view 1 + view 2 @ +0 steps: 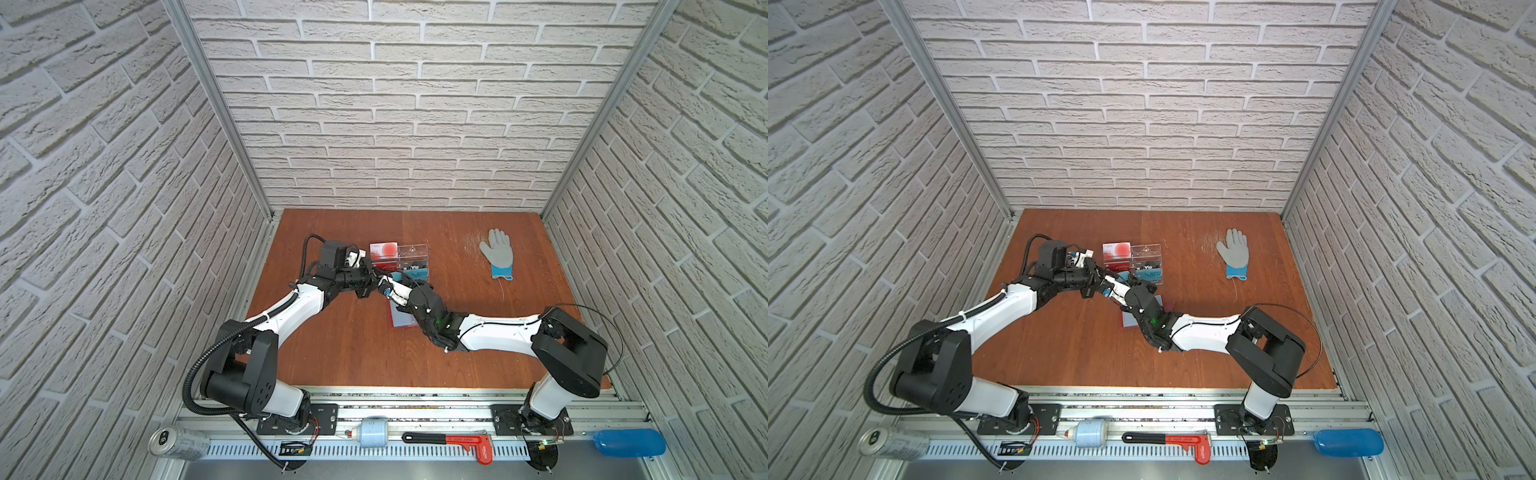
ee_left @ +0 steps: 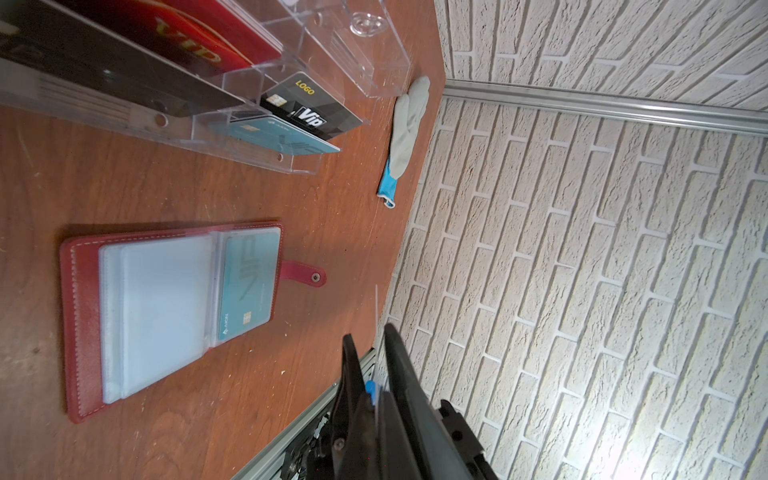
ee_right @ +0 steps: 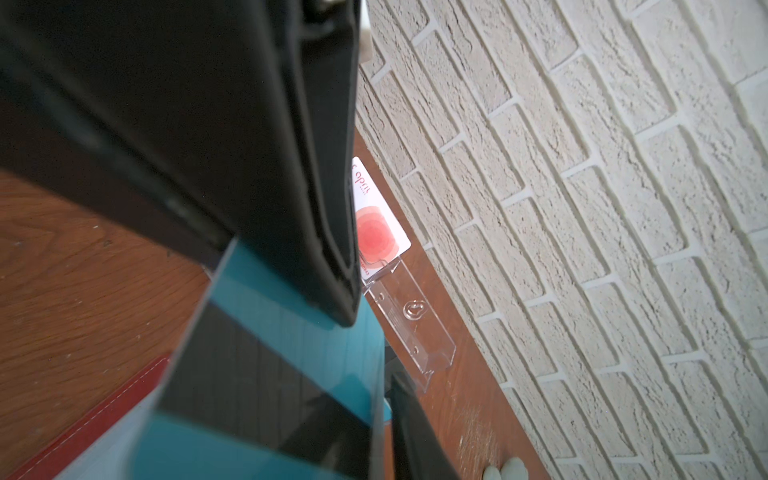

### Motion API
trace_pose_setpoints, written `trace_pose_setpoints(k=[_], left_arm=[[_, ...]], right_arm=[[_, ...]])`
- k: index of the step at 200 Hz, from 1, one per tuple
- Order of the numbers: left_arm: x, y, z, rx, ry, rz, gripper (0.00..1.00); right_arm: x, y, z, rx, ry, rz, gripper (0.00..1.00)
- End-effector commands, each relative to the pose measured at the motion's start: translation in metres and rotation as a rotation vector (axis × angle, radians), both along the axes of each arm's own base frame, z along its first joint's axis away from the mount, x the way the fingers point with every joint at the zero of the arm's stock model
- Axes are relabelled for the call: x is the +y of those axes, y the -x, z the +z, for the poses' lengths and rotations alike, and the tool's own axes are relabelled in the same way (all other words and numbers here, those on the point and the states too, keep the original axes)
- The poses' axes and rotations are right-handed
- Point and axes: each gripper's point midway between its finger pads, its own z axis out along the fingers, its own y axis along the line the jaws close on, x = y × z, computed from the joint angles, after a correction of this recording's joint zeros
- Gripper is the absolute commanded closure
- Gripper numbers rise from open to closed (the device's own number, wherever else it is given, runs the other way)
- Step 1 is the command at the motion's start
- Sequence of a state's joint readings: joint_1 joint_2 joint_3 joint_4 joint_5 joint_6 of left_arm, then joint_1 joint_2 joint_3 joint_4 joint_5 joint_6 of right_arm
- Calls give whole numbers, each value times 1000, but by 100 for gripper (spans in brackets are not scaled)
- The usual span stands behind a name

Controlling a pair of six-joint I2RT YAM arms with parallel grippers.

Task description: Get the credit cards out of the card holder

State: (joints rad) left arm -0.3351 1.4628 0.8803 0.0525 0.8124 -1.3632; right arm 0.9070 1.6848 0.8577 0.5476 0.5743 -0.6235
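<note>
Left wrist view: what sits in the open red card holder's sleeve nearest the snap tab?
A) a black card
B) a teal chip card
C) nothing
B: a teal card with a chip shows inside the card holder, beside its snap tab.

The left arm point(image 1: 291, 309) and right arm point(image 1: 498, 332) are extended inward and forward, elbows bent, so that their tips are seen almost touching. The fingers of the left end effector point(image 1: 374, 280) are pressed together. The right end effector point(image 3: 370, 349) is closed on a teal credit card point(image 3: 266, 340).
</note>
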Motion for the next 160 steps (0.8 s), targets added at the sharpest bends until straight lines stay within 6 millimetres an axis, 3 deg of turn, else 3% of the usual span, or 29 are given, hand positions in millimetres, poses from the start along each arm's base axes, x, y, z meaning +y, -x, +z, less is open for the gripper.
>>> trace_pose_setpoints(k=[1,21,41,85,98,136,160], left_arm=[[-5,-8,8,-37,24,-8,100],[-5,-10,9,-38,29,3,100],[-5,-11,9,-36,29,7,92],[1,-19,6,-25,26,41,63],[6,-23,7,-31,34,58,58],[39,-43,15,-49,69,177,42],[65,-48,25,-116,39,266,15]], right_arm=[[3,0,21,-10,-61,11,92],[5,2,20,9,-53,24,94],[5,3,17,20,-42,28,94],[3,7,15,78,-48,26,94],[2,9,16,110,-44,25,94],[-17,17,18,228,-15,-16,94],[-32,21,25,334,7,-56,94]])
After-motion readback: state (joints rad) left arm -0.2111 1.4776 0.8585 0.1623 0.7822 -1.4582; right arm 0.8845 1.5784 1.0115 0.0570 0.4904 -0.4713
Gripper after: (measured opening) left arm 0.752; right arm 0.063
